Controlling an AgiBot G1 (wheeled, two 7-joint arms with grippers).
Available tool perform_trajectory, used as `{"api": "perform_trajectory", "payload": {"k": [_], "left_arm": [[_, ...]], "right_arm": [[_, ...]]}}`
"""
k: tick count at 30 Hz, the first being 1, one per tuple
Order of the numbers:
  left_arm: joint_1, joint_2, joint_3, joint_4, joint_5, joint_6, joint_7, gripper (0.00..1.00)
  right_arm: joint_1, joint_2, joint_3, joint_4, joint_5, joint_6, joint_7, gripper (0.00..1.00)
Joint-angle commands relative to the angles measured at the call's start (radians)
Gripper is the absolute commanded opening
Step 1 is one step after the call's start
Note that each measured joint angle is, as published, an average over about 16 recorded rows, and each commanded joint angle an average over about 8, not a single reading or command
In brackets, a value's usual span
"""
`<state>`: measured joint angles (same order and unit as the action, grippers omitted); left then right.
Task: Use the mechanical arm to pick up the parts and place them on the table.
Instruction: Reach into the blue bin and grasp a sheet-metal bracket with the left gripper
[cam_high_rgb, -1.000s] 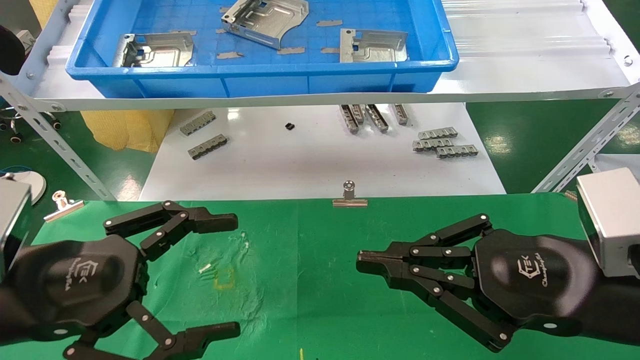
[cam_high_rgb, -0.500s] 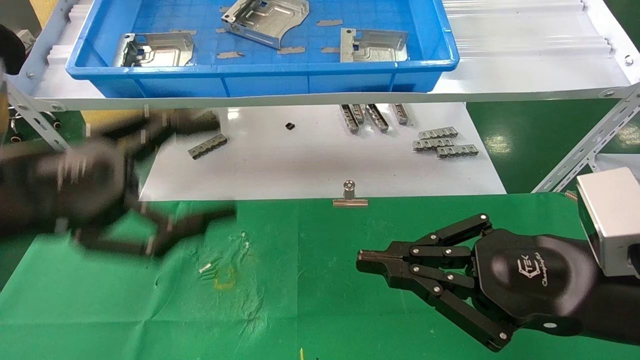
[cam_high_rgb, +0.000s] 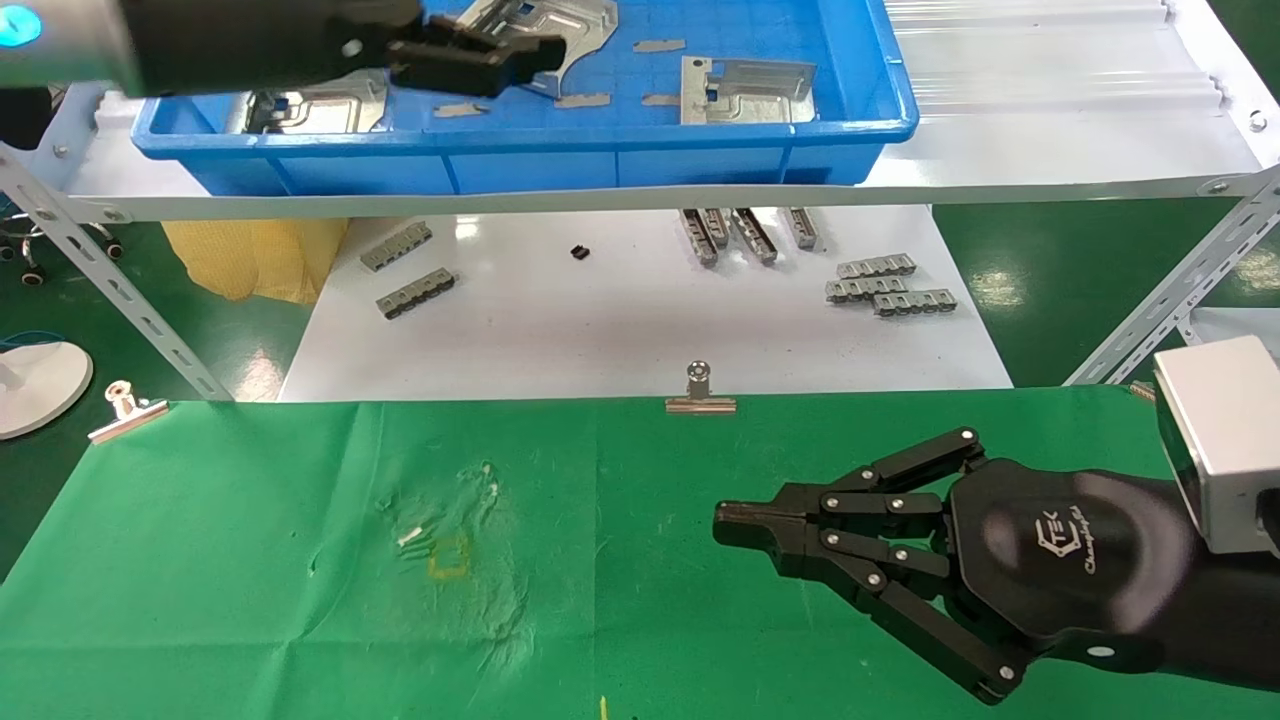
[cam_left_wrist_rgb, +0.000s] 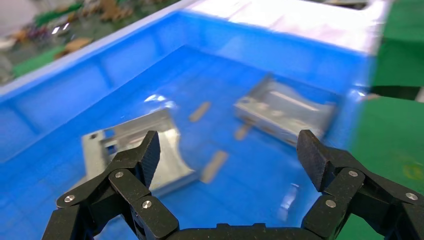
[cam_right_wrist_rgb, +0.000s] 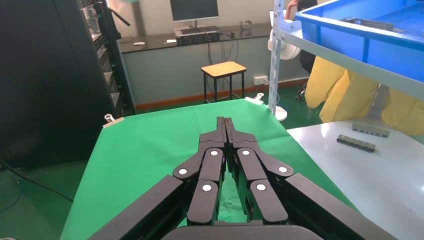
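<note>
Three silvery stamped parts lie in the blue bin (cam_high_rgb: 520, 160): one at the left (cam_high_rgb: 320, 100), one in the middle (cam_high_rgb: 580, 25), one at the right (cam_high_rgb: 745, 90). My left gripper (cam_high_rgb: 500, 65) hovers open and empty over the bin, partly covering the middle part. In the left wrist view my left gripper (cam_left_wrist_rgb: 227, 160) has its jaws spread wide above the bin floor, with one part (cam_left_wrist_rgb: 130, 150) by one finger and another part (cam_left_wrist_rgb: 285, 110) farther off. My right gripper (cam_high_rgb: 722, 520) is shut and empty, well above the green table (cam_high_rgb: 600, 620); it also shows in the right wrist view (cam_right_wrist_rgb: 224, 122).
The bin stands on a white shelf (cam_high_rgb: 1050, 150) with angled metal legs (cam_high_rgb: 120, 290). Below it a white board (cam_high_rgb: 620, 330) carries grey toothed bars (cam_high_rgb: 890, 285). Thin grey strips (cam_high_rgb: 582, 100) lie in the bin. Binder clips (cam_high_rgb: 700, 395) hold the cloth's far edge.
My left arm has risen from the green table and swung up and forward over the blue bin, jaws still open. The right arm has not moved.
</note>
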<state>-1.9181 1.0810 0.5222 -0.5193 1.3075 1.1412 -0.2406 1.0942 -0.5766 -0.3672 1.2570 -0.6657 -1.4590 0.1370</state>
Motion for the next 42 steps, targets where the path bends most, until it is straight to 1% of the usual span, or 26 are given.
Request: {"api": "perform_trajectory", "payload": {"k": [1, 4, 5, 8, 12, 13, 26, 42], "left_arm": [[-0.063, 0.058, 0.022, 0.111, 0.043, -0.029, 0.020, 1.00], [-0.117, 0.129, 0.040, 0.239, 0.087, -0.149, 0.025, 0.99], [-0.131, 0.152, 0.045, 0.277, 0.101, -0.192, 0.025, 0.92], [-0.158, 0.208, 0.059, 0.366, 0.131, -0.299, 0.019, 0.54], [-0.177, 0.250, 0.075, 0.436, 0.156, -0.361, 0.003, 0.05], [-0.180, 0.255, 0.078, 0.446, 0.160, -0.365, -0.001, 0.00], [-0.187, 0.267, 0.108, 0.465, 0.192, -0.365, -0.054, 0.00], [-0.169, 0.271, 0.136, 0.443, 0.212, -0.411, -0.124, 0.00]], "right_arm": [[0.000, 0.000, 0.000, 0.000, 0.000, 0.000, 0.000, 0.53], [0.000, 0.000, 0.000, 0.000, 0.000, 0.000, 0.000, 0.91], [0.000, 0.000, 0.000, 0.000, 0.000, 0.000, 0.000, 0.99], [0.000, 0.000, 0.000, 0.000, 0.000, 0.000, 0.000, 1.00], [0.000, 0.000, 0.000, 0.000, 0.000, 0.000, 0.000, 1.00], [0.000, 0.000, 0.000, 0.000, 0.000, 0.000, 0.000, 1.00], [0.000, 0.000, 0.000, 0.000, 0.000, 0.000, 0.000, 1.00], [0.000, 0.000, 0.000, 0.000, 0.000, 0.000, 0.000, 1.00]]}}
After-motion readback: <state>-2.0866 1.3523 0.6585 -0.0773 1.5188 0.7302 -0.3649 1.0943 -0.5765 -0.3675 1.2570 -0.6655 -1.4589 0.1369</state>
